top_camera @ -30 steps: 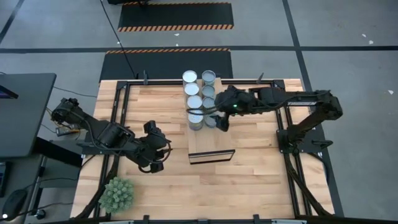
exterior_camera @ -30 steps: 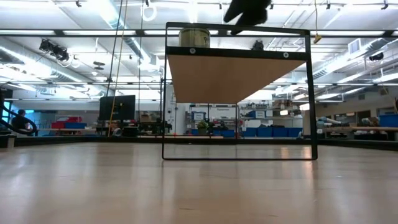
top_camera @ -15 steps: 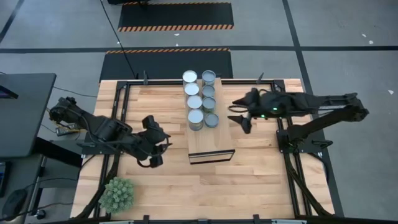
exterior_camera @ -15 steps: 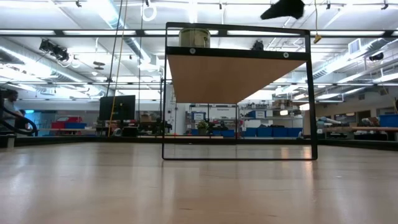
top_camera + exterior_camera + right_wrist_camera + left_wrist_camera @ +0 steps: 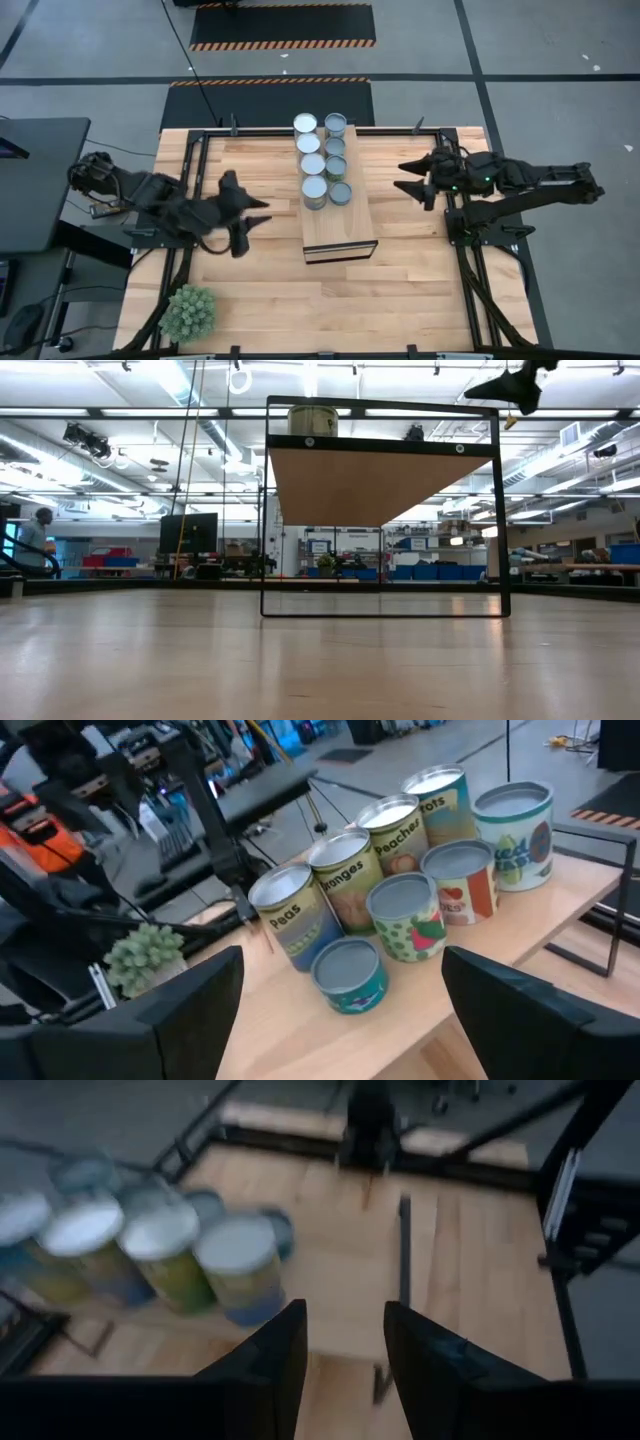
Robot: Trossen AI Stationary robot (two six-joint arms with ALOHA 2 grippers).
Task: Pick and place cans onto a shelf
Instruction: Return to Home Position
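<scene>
Several cans [image 5: 322, 160] stand upright in two rows on the far half of the shelf [image 5: 340, 228], a long light-wood top on a black frame. One row has silvery-white tops and the other blue-grey tops. The right wrist view shows the labelled cans [image 5: 400, 900] close up. My right gripper [image 5: 400, 176] hangs open to the right of the shelf, pointing at the cans, nothing between its fingers. My left gripper [image 5: 262, 212] hovers open to the left of the shelf, also with nothing in it. Past its fingers the left wrist view shows the cans [image 5: 160, 1250].
A spiky green plant ball [image 5: 188, 312] sits at the table's near left corner. A black metal frame [image 5: 200, 150] runs along the table's edges. A dark desk [image 5: 35, 180] stands off the left side. Bare shelf top lies near the shelf's front end [image 5: 340, 250]. A person [image 5: 35, 540] stands far off in the room.
My right gripper has drawn back from beside the cans toward the table's right edge, turning level and staying open. My left gripper has risen a little, gone toward the far edge and turned toward the shelf. The cans have not moved.
</scene>
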